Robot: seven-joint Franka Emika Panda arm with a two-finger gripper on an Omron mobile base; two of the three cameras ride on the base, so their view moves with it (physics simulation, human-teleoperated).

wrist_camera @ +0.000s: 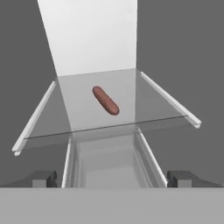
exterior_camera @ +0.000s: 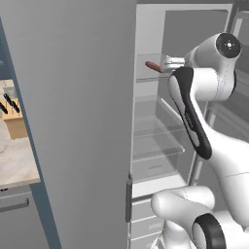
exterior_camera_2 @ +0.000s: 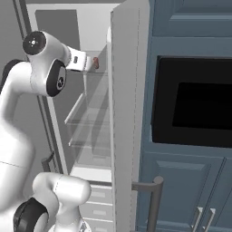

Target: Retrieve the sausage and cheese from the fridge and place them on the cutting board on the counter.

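Observation:
The fridge (exterior_camera: 146, 29) stands open. A reddish-brown sausage (wrist_camera: 105, 100) lies slantwise on its upper glass shelf (wrist_camera: 144, 109); the same sausage (exterior_camera: 153, 66) shows in the left base view, and one end of the sausage (exterior_camera_2: 95, 63) in the right base view. My gripper (wrist_camera: 112, 179) is open, level with that shelf and just short of its front edge, the sausage a little way ahead of it. The gripper (exterior_camera: 168, 62) reaches into the fridge from the right. A strip of counter (exterior_camera: 19, 163) shows at far left. The cheese and the cutting board are out of view.
The open fridge door (exterior_camera: 73, 121) fills the left base view's middle; the other door's edge (exterior_camera_2: 124, 113) stands close on the right. Lower glass shelves (exterior_camera: 155, 146) and white drawers (exterior_camera: 141, 214) sit below. A dark oven (exterior_camera_2: 195, 104) sits in blue cabinets. A knife block (exterior_camera: 12, 116) is on the counter.

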